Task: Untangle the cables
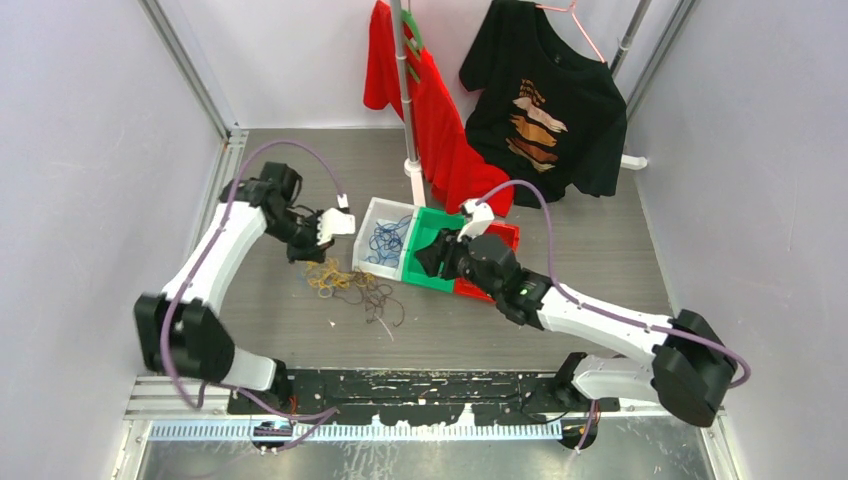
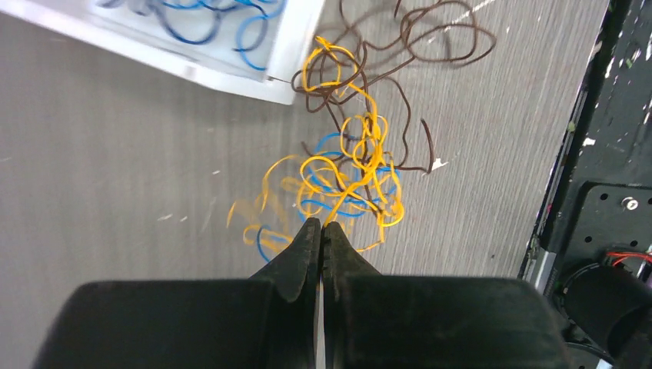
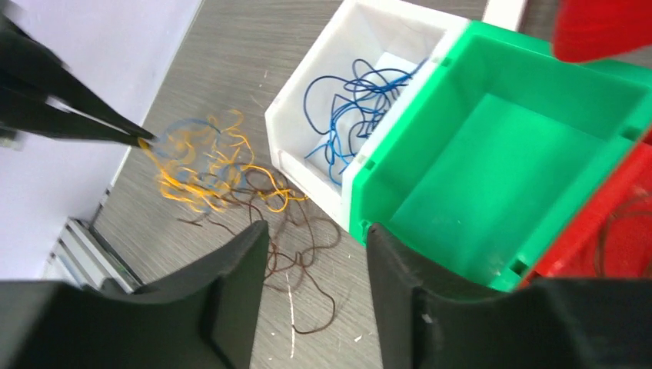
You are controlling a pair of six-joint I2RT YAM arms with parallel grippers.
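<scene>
The cables lie as a tangle of yellow, blue and dark brown wires [image 1: 345, 282] on the grey table, left of the bins. My left gripper [image 2: 321, 224] is shut, and a yellow wire [image 2: 346, 169] comes out from between its tips. It holds the wire at the tangle's left edge [image 1: 308, 256]. Brown wires [image 2: 430, 38] trail toward the white bin. My right gripper [image 3: 315, 231] is open and empty. It hovers over the green bin [image 3: 477, 184]. Several blue wires [image 3: 361, 100] lie in the white bin [image 3: 307, 123].
Three bins stand side by side: white [image 1: 372, 208], green [image 1: 425, 235] and red [image 1: 508, 234], with dark wires in the red one [image 3: 623, 231]. Behind them a rack pole [image 1: 405, 100] carries a red shirt [image 1: 440, 120] and a black shirt [image 1: 545, 100]. Walls close both sides.
</scene>
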